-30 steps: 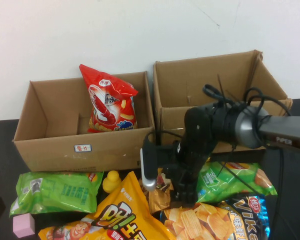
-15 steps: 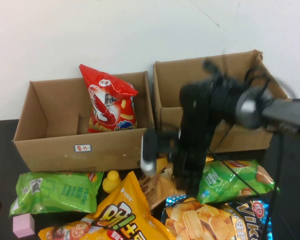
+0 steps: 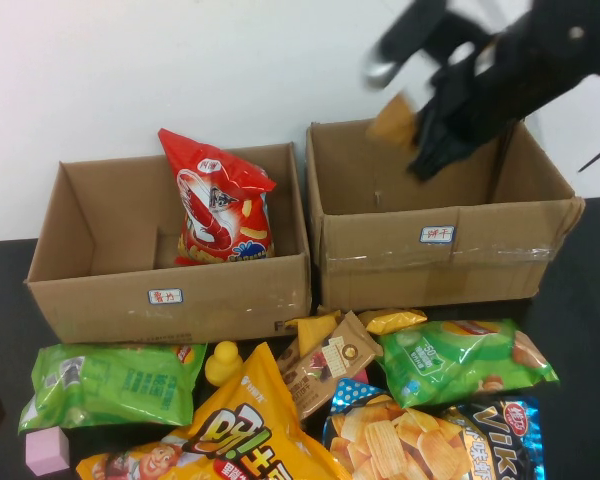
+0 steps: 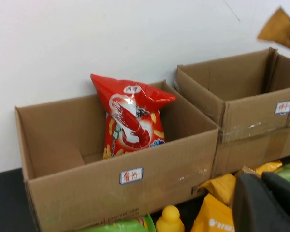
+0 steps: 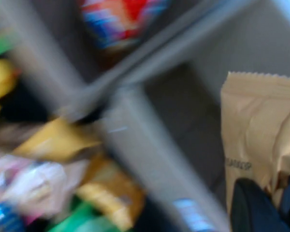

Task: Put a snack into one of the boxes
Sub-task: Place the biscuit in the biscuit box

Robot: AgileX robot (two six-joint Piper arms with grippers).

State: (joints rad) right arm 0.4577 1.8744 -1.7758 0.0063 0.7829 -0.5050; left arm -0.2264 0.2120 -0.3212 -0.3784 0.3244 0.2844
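Glossy loose bags, among them a yellow bag [image 3: 250, 430], crowd the black tabletop [image 3: 0, 275] at 6 o'clock. The left gripper [image 4: 268, 203] sits low and parked toward 7 o'clock, and whether its jaws are open cannot be told. Beyond, at 10 o'clock, the red shrimp snack [image 3: 220, 205] stands upright inside the lower labelled box [image 3: 170, 300], propped near its rear wall. Farthest, at 1 o'clock, the right gripper [image 3: 420, 125] hangs above the taller taped box [image 3: 430, 270], jaws closed on a tan packet [image 3: 395, 118], held high apparently to clear the rim before release.

Even, bright indoor light on the white wall, we see heavy motion blur smearing the raised right gripper [image 3: 420, 120], its wrist view streaked behind the sharp packet, glare on the red snack [image 3: 218, 205], soft shadows inside both boxes.
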